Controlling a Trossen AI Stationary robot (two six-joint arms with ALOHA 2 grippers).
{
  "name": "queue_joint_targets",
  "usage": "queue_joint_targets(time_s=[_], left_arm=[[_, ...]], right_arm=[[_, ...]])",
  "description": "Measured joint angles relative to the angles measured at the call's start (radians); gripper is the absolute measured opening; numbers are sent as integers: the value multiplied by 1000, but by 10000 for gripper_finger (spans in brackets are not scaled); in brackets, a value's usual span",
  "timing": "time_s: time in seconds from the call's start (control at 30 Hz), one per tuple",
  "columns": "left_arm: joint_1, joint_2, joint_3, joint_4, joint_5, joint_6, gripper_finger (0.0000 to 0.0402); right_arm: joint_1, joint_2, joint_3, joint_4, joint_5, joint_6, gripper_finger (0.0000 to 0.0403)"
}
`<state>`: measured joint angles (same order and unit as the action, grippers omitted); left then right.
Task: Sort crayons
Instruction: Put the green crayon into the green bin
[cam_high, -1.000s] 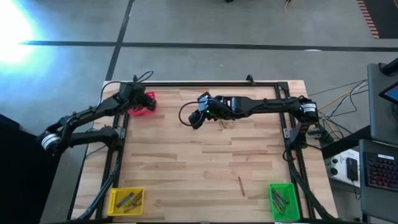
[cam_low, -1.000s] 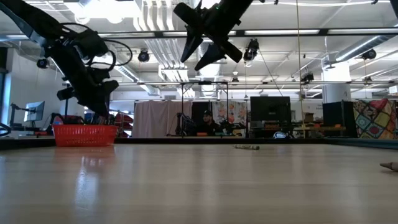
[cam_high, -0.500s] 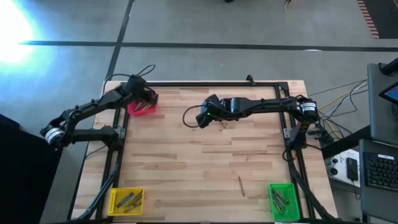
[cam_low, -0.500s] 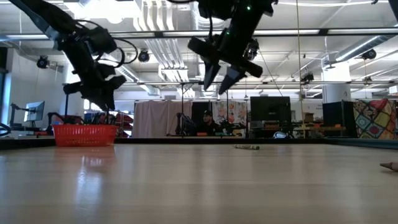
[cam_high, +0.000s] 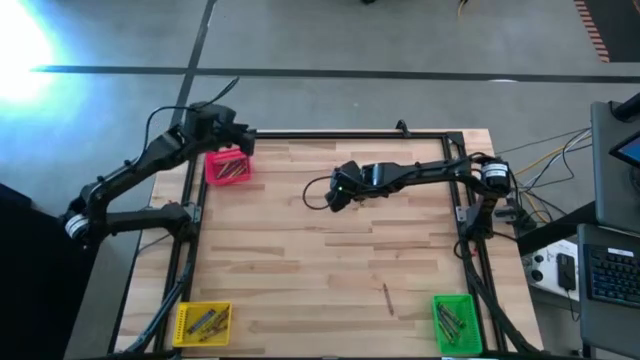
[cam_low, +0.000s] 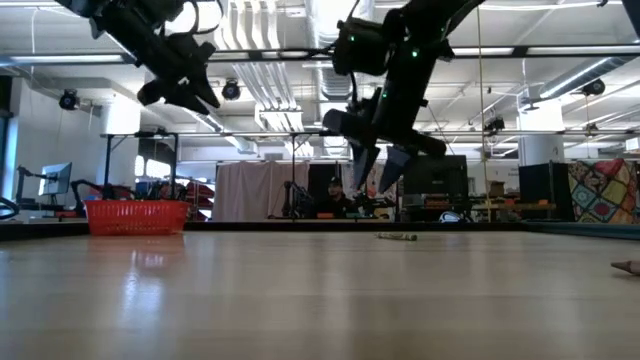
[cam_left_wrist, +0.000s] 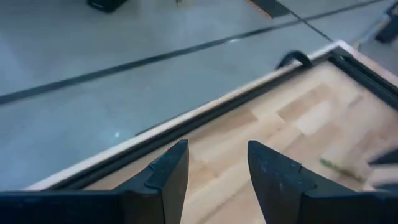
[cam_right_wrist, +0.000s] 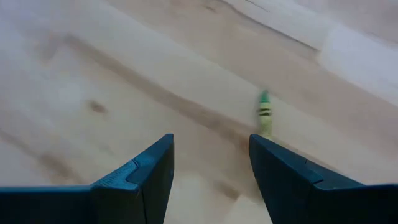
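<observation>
A green crayon (cam_right_wrist: 265, 115) lies on the wooden table just beyond my right gripper (cam_right_wrist: 211, 146), which hangs open above the table's far middle (cam_high: 335, 194); in the low view the crayon (cam_low: 397, 237) lies flat below the gripper (cam_low: 378, 183). A brown-red crayon (cam_high: 387, 297) lies near the front right. My left gripper (cam_high: 243, 145) is open and empty, raised over the far left corner, just beyond the red bin (cam_high: 212, 170), which holds a few crayons (cam_high: 231, 168).
A yellow bin (cam_high: 183, 322) with crayons stands at the near left corner and a green bin (cam_high: 470, 322) with crayons at the near right. A black frame (cam_high: 340, 134) runs along the table's edges. Bare wood fills the middle.
My left gripper has opened, risen from the red bin and drawn back toward the table's far edge. My right gripper, still open, has come down and moved toward the table's right edge, closer to the green crayon.
</observation>
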<state>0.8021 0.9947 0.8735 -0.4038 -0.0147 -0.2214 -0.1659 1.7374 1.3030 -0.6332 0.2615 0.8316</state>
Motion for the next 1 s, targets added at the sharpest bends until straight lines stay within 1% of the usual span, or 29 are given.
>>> queue_joint_targets(time_s=[0.13,0.27,0.43,0.6,0.7,0.87,1.0], left_arm=[[-56,-1,16,-71,0,-7,148],[-122,-1,-12,-116,0,-42,148],[-206,-1,-66,-114,0,-99,148],[-270,-1,-99,-108,-2,-156,148],[-302,-1,-102,-108,-2,-172,148],[-345,-2,-102,-105,-2,-208,148],[-373,-2,-102,-105,-3,-238,148]], right_arm=[[-45,0,-30,3,-2,35,199],[-67,0,-44,2,-35,29,199],[-73,19,-73,21,-101,-11,199],[-68,65,-82,15,-102,-36,193],[-75,98,-82,18,-105,-79,169],[-90,135,-79,22,-132,-85,105],[-90,136,-79,23,-146,-84,56]])
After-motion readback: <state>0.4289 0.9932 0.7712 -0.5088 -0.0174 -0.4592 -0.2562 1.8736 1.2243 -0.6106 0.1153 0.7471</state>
